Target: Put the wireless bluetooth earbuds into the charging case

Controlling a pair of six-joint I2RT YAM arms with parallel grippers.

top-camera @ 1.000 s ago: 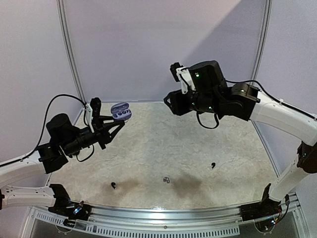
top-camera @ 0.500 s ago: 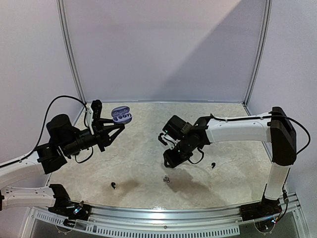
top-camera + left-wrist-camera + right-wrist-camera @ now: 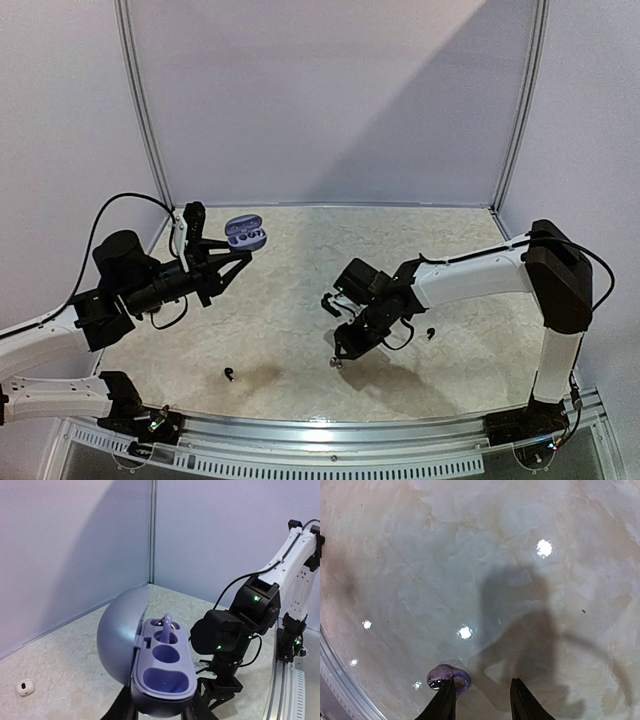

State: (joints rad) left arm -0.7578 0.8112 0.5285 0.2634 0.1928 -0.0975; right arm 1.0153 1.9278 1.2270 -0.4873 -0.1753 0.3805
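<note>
Right gripper (image 3: 340, 357): tips down just above the table (image 3: 300, 290), jaws partly open, nothing between them.
Purple earbud (image 3: 448, 677): lies on the table at the tip of one right-gripper finger (image 3: 444, 702), the one on the left of the wrist view. Only its edge reaches into the gap. I cannot tell whether it touches the finger.
Black earbuds: one (image 3: 430, 333) lies near the right gripper, to its right. The other (image 3: 230, 375) lies well apart, to its left.
Left gripper (image 3: 238, 252): closed on the case, holding it from below, clear of the table.
Case (image 3: 162, 672): well apart from the right gripper, to its left and farther from the bases. Its lid stands open.
Seated earbud (image 3: 167, 623): stands stem up in the case's far well; the near wells show nothing in them.
White item (image 3: 24, 686): small, on the table beyond the case from the right gripper; too small to tell what it is.
</note>
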